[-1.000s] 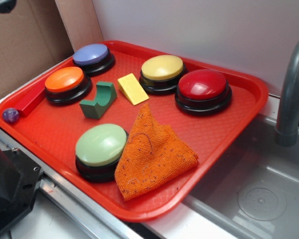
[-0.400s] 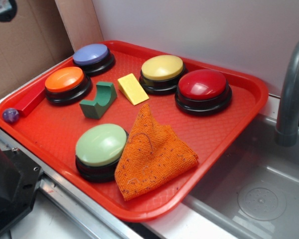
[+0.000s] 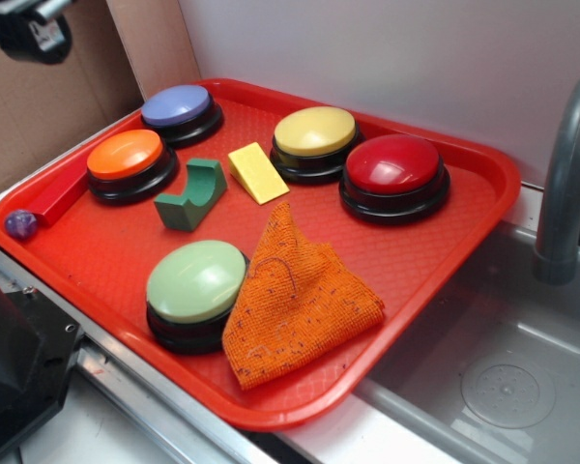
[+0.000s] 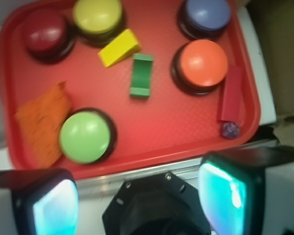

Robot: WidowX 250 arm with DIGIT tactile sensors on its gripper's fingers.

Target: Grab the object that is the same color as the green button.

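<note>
The small dark green arch block (image 3: 191,193) lies on the red tray (image 3: 106,261) between the orange button and the yellow wedge; in the wrist view it (image 4: 141,74) lies near the tray's middle. The pale green domed button (image 3: 195,280) sits at the tray's front, also in the wrist view (image 4: 85,137). My gripper (image 3: 29,24) hangs high at the top left, well above and away from the block. In the wrist view the gripper (image 4: 137,205) is open with nothing between its fingers.
On the tray are a yellow wedge (image 3: 258,172), yellow (image 3: 315,131), red (image 3: 394,164), orange (image 3: 126,155) and purple-blue (image 3: 177,104) buttons, an orange cloth (image 3: 295,300), a red bar (image 3: 60,196) and a purple ball (image 3: 21,224). A sink (image 3: 503,377) and faucet (image 3: 565,184) are on the right.
My gripper has come further into view at the top left of the exterior view, moving down and right. Everything on the tray is unmoved.
</note>
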